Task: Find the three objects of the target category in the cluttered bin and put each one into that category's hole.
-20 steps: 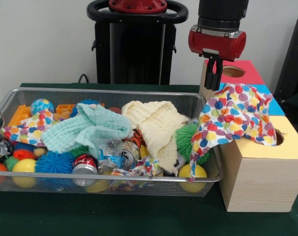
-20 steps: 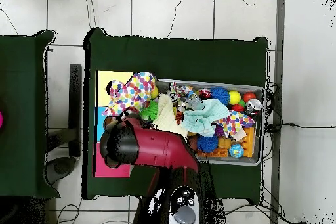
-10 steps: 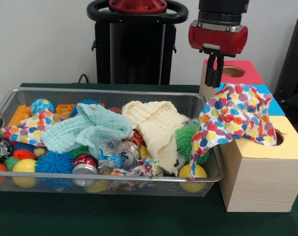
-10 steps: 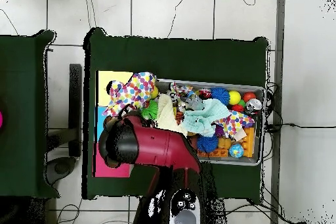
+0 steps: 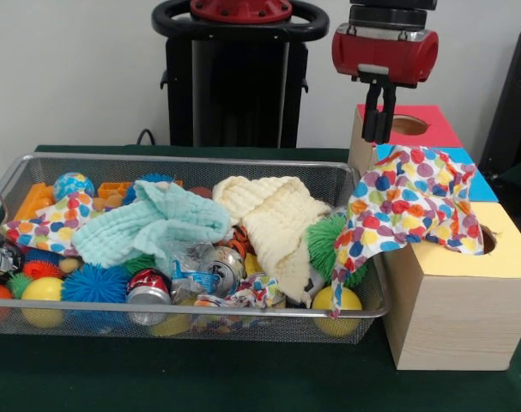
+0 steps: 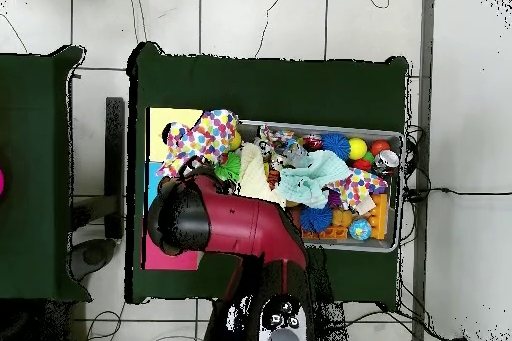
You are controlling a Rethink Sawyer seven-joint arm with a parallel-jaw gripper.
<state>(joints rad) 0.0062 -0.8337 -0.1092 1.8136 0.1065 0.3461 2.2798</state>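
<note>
The gripper [image 5: 376,129] hangs in the upper right of the front view, over the back end of the wooden box [image 5: 453,313], jaws pressed together and holding nothing.

The polka-dot cloth [image 5: 414,202] is draped across the box's blue and yellow sections, one tail hanging into the wire bin [image 5: 191,330]. It sits over the yellow hole rather than down in it, so I'd guess it isn't properly posted. My take: come down on the bunched part nearest the hole, pinch a thick fold and feed it straight in, so the hanging tail doesn't snag the bin rim. Two more cloths look like candidates: the mint one [image 5: 148,223] and the cream one [image 5: 273,219], both mid-bin.

The front view shows the jaws and the red hole [image 5: 408,125]. Overhead, the arm [image 6: 225,222] hides the jaws and that hole, but you get the whole layout on the green worktop [image 6: 270,82]: box at the left, bin at the right.
</note>
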